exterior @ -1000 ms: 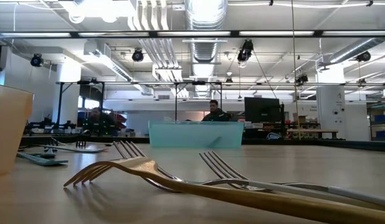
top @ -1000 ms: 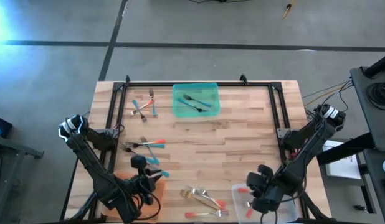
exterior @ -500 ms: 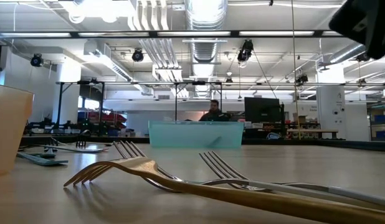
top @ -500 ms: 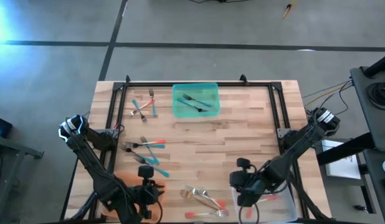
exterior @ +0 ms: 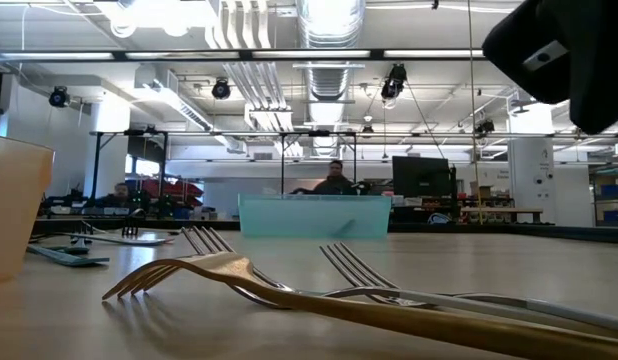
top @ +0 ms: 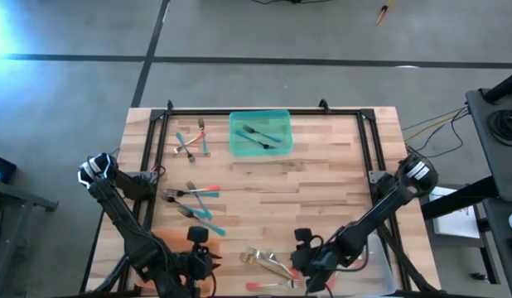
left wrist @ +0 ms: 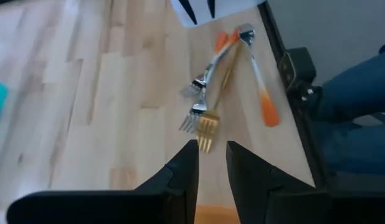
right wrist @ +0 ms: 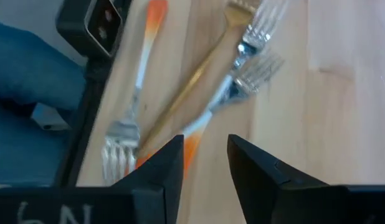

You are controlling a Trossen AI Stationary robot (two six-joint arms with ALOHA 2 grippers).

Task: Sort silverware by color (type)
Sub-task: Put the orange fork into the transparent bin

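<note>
One gold fork (top: 271, 261) lies diagonal, tines toward table's left

You're looking at a pale, striped butcher-block wooden tabletop (top: 322, 174) edged by a black metal frame (top: 368, 136). A translucent teal plastic tray (top: 260, 132) holds dark forks with teal-blue handles (top: 258, 135). Near your right arm lie an all-gold metal fork (right wrist: 199, 74) and silver forks with orange-coral handles (right wrist: 142, 71). Silver forks with teal and coral handles (top: 194, 199) lie at mid-table. Both arms' fingers (left wrist: 183, 171) are matte black. The floor (top: 74, 83) is grey.
</note>
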